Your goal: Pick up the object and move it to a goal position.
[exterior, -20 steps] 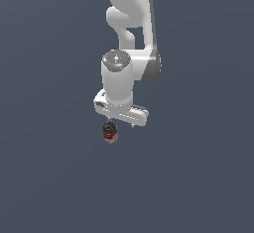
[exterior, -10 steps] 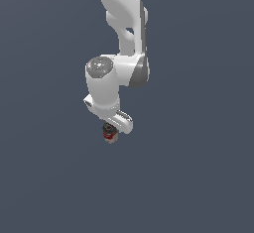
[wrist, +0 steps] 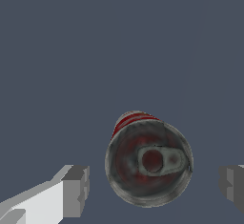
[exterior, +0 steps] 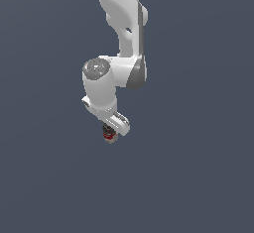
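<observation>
The object (wrist: 148, 163) is a small stubby can with a dark round top, a red band and a pale grey rim. In the wrist view it stands between my two grey fingertips (wrist: 76, 192), with a gap on each side. My gripper (wrist: 155, 188) is open around it without touching it. In the exterior view the white gripper (exterior: 110, 129) hangs straight down over the object (exterior: 109, 136), which shows just below the hand on the dark floor.
A plain dark grey-blue floor (exterior: 198, 177) fills both views. The white arm (exterior: 124, 24) rises from the hand toward the top of the exterior view. No other objects show.
The hand has turned about its vertical axis and the arm's upper links have swung toward the exterior view's left. The object has stayed in place beneath the fingers.
</observation>
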You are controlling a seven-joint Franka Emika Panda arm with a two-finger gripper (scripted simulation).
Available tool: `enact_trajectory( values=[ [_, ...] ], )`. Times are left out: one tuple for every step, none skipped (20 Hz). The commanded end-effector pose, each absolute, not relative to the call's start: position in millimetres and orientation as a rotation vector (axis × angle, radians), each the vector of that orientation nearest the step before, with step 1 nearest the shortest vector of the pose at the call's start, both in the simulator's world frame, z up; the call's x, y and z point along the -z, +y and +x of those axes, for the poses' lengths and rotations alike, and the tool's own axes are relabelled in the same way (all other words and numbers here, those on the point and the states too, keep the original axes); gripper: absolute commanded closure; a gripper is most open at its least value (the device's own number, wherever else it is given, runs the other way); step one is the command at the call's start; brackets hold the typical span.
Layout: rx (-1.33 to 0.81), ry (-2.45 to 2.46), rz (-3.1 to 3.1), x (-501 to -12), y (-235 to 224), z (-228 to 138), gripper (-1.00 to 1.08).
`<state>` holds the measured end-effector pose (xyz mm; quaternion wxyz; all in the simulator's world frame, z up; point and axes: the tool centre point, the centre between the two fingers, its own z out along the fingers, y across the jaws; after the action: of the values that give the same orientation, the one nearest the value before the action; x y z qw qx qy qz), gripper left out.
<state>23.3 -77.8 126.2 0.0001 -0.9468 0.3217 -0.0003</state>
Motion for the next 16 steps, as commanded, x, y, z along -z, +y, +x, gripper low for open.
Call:
enact_trajectory(
  values=[
    [0.0,1.011,-2.974,-120.9,-77.6,23.0,-0.92],
    [0.0,1.012,-2.974,-117.1,-77.9,22.8,-0.92],
    [0.0,1.013,-2.974,-112.5,-77.9,22.7,-0.92],
    [0.0,1.014,-2.974,-107.1,-78.0,22.5,-0.92],
    [0.0,1.015,-2.973,-100.9,-78.1,22.2,-0.92],
    [0.0,1.016,-2.973,-95.2,-78.2,22.0,-0.92],
    [0.0,1.017,-2.973,-90.2,-78.3,21.9,-0.92],
    [0.0,1.018,-2.972,-86.1,-78.3,21.8,-0.92],
    [0.0,1.019,-2.972,-82.8,-78.4,21.8,-0.92],
    [0.0,1.019,-2.972,-80.2,-78.3,21.9,-0.92],
    [0.0,1.019,-2.972,-78.5,-78.2,22.2,-0.92],
    [0.0,1.019,-2.972,-77.5,-78.2,22.5,-0.92],
    [0.0,1.019,-2.972,-77.3,-78.2,23.0,-0.92],
    [0.0,1.019,-2.972,-77.4,-78.3,23.1,-0.92],
    [0.0,1.019,-2.972,-77.4,-78.3,23.1,1.08],
    [0.0,1.019,-2.972,-77.4,-78.3,23.1,1.08]
  ],
)
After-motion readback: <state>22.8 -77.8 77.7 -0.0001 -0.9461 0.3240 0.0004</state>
